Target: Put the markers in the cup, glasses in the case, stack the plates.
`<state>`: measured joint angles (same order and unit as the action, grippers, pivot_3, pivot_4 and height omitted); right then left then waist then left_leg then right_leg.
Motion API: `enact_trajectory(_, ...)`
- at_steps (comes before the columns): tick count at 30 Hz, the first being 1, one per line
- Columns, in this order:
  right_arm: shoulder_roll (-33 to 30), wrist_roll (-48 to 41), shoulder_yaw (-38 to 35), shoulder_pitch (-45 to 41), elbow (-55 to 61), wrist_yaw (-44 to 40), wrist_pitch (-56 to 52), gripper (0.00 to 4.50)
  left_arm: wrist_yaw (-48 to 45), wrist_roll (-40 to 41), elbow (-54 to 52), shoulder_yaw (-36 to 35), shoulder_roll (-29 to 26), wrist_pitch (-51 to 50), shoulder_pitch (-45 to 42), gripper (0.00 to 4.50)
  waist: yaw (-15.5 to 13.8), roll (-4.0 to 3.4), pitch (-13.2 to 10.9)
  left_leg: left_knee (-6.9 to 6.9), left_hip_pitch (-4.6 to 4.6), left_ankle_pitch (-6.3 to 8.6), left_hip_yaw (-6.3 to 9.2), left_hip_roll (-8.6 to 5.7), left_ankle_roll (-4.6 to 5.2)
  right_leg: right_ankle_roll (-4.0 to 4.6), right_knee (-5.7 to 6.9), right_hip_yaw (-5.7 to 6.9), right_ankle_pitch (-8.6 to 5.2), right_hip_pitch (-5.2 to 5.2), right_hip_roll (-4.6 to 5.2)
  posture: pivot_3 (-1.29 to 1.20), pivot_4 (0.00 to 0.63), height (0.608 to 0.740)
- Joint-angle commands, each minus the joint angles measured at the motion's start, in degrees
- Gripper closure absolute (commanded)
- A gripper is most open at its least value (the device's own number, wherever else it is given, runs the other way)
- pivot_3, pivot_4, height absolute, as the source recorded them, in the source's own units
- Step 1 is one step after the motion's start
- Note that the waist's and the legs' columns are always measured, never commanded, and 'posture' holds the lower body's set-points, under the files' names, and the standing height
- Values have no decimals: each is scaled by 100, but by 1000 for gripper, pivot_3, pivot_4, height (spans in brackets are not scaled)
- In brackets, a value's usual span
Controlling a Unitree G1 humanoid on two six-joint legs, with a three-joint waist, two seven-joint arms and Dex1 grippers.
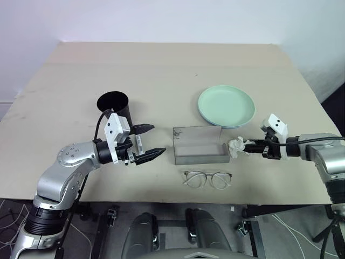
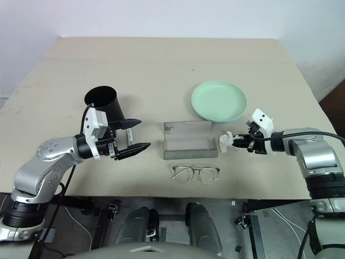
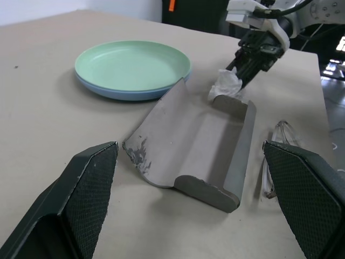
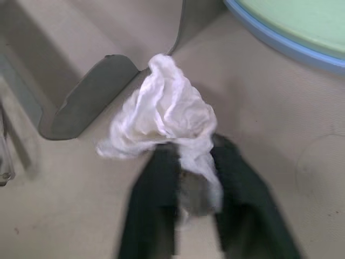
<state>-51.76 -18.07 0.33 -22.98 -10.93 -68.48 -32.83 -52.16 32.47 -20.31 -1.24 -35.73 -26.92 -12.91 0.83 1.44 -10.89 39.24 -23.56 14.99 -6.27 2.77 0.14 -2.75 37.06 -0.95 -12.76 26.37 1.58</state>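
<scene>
- Clearly the thin pale-framed glasses with clear roundish lenses look light and fragile; they lie flat at lower centre of the head view, just below the open grey hinged case, apart from it. I judge the bridge or a temple arm the safest hold, not the lenses.
- That case sits mid-frame with its lid laid back; it seems stiff and light, likely to slide if nudged.
- Pale mint green plate rests on the light blue plate at upper right of centre, already stacked; both look rigid and smooth.
- Black tapered cup stands left of centre. I cannot make out the markers.
- Right gripper, at right of frame, is closed tight on a crumpled white tissue, soft and near weightless, which touches the case's right end.
- Left gripper, beside the cup, stands spread wide and empty, pointing toward the case.
</scene>
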Motion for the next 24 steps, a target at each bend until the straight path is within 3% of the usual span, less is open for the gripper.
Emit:
enact_trajectory(1,-204,-296,-475,-123,312,-79,-64,4482,7,-4,-110,-95,-47,62,-9,0,2,0,0,0,0,0,0,0,0,0,0,0,0,0,0,0,150,701)
enact_trajectory(9,40,-412,-1048,-1649,-719,764,-124,4482,61,7,-129,-118,-44,44,-20,0,32,1,-2,0,3,0,-1,1,0,1,0,-3,0,3,-2,0,150,701)
enact_trajectory(21,1419,952,-114,-3769,-4280,1857,1115,4482,220,46,-276,-146,-37,5,49,0,24,2,-2,-5,-31,-1,-3,-4,2,20,-3,-3,13,27,0,0,150,701)
enact_trajectory(24,1537,1034,-108,-3981,-4651,1726,1273,3814,266,62,-318,-189,-61,-14,78,0,19,1,-2,-3,-60,-1,-2,-4,2,18,-2,-2,15,48,-2,0,150,701)
